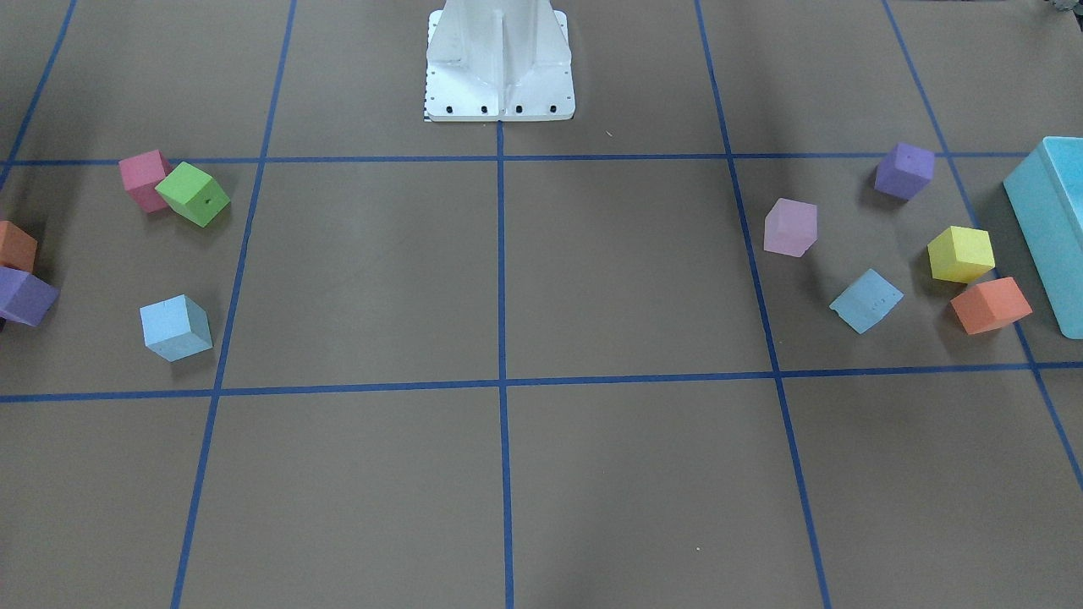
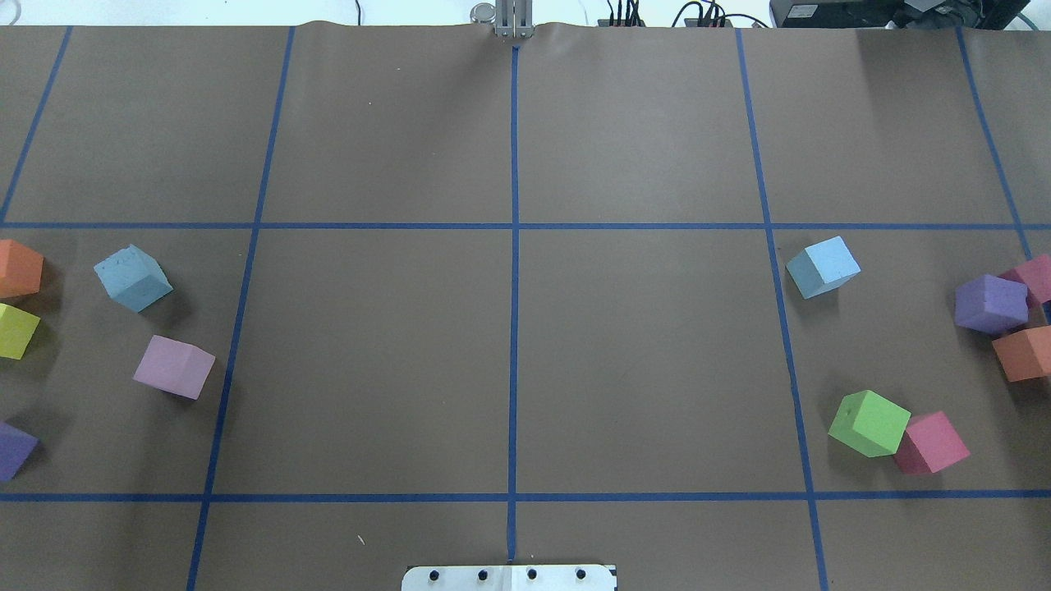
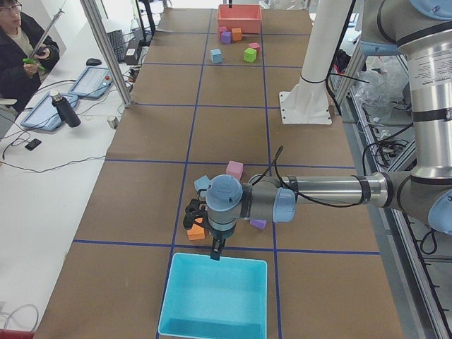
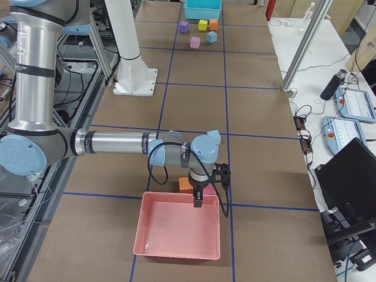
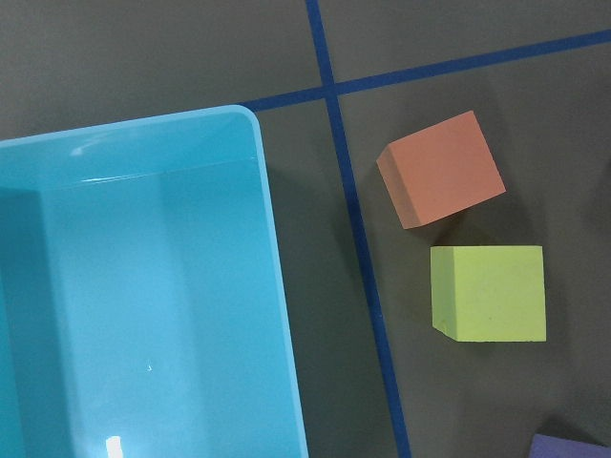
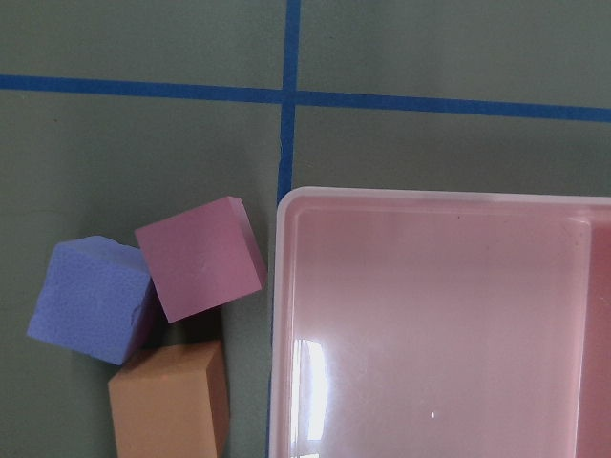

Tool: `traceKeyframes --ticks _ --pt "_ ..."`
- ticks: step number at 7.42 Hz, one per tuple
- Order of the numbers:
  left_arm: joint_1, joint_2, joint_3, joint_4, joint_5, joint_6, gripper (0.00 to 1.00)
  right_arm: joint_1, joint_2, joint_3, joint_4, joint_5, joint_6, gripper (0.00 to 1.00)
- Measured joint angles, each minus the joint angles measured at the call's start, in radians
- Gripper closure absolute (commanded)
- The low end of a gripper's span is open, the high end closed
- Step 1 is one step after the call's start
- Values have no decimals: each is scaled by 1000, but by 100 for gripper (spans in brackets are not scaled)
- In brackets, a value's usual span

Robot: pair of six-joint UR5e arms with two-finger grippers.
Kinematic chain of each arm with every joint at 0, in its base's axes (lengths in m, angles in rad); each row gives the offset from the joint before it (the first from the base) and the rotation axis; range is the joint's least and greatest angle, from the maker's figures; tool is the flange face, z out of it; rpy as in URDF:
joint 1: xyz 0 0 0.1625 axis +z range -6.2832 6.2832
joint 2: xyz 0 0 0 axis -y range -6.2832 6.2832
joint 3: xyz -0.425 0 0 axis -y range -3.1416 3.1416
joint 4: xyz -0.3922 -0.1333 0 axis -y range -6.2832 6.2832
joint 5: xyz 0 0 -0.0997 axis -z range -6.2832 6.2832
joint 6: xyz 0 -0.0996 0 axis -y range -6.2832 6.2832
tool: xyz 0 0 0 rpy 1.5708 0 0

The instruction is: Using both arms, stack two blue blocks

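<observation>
Two sky-blue blocks lie far apart on the brown table. One blue block point(image 2: 133, 277) point(image 1: 865, 300) is on my left side, by a lilac cube. The other blue block point(image 2: 823, 266) point(image 1: 175, 327) is on my right side, standing alone. Neither shows in the wrist views. My left gripper point(image 3: 189, 215) hangs over the orange and yellow cubes at the teal box's edge, a short way from the left blue block point(image 3: 203, 183). My right gripper point(image 4: 196, 190) hangs by the pink tray's edge. Only the side views show the grippers, so I cannot tell whether they are open or shut.
A teal box point(image 5: 143, 286) stands at the left end, a pink tray point(image 6: 439, 324) at the right end. Orange point(image 5: 441, 181), yellow point(image 5: 489, 293), purple point(image 6: 91, 301), magenta point(image 6: 200, 258), green point(image 2: 869, 423) and lilac point(image 2: 174, 367) cubes lie around. The white base point(image 1: 499, 59) stands at the robot's edge.
</observation>
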Motion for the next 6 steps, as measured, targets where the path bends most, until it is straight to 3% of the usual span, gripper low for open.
traceKeyframes --ticks 4,6 --pt "0 -6 -38 5 1 -1 2 0 3 15 6 0 1 0" --pt "1 -14 -44 4 2 0 2 -3 15 33 95 7 62 0"
